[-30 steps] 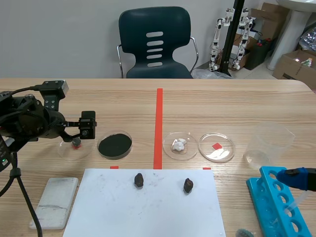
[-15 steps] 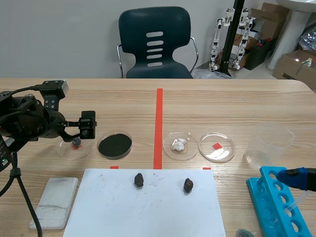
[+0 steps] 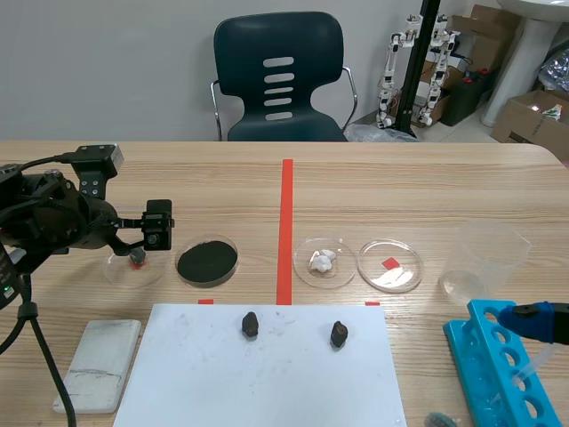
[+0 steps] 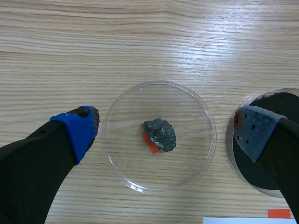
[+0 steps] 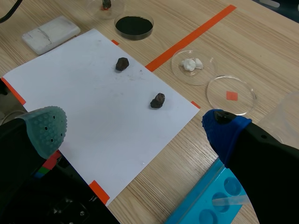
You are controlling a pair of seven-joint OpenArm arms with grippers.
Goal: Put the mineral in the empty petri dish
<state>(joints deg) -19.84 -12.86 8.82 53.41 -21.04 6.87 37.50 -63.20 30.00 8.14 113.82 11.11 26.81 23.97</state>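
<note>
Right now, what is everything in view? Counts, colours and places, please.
Table: one, light wood, under everything.
Grey mineral: one, inside the leftmost petri dish, which is clear.
Black-powder dish: one, clear, right of it.
White-lump dish: one, clear, just past the red tape.
Empty dish: one, clear, beside that.
Dark minerals: two, on the paper.
Paper: one, white, near edge.
Block: one, white, left of the paper.
Beaker: one, clear, far right.
Tube rack: one, blue, near right.
Chair: one, dark blue, behind the table.
Left gripper: open, over the grey mineral.
Right gripper: open, by the tube rack.
</note>
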